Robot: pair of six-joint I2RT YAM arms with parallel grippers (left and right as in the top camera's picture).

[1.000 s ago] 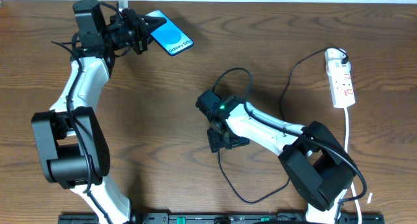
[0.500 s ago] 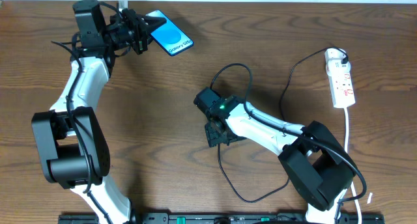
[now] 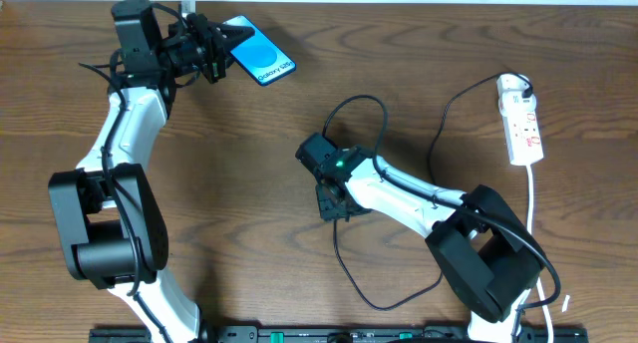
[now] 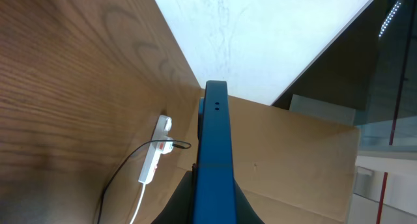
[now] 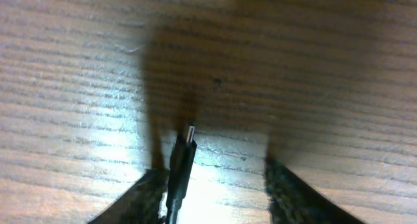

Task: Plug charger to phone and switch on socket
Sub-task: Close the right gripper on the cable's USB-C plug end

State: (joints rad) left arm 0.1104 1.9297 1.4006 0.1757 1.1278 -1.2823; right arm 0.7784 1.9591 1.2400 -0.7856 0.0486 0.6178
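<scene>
The right pincer (image 5: 212, 185) points down at the table (image 3: 249, 164) near the middle of the overhead frame. Its two fingers (image 5: 140, 198) stand partly apart, at a middling width, not clamped on anything. In its wrist view the charger (image 5: 179, 178) lies on the wood between them, just beside the finger at lower left and well clear of the one at lower right. Its small metal plug tip (image 5: 189, 134) points toward the top of the frame. Seen from overhead, the thin black cable runs out below this pincer and sweeps in a wide curve toward the bottom of the frame.

The left pincer (image 3: 214, 56) sits in the upper left of the overhead frame, closed on the phone (image 3: 259, 52). The blue screen faces up and juts out to the right of the fingers. In the left wrist view the phone shows edge-on as a blue bar rising from the bottom centre.

The power strip (image 3: 523, 124) lies at the far right edge of the overhead frame, well apart from both pincers, with a white lead running down from it.
</scene>
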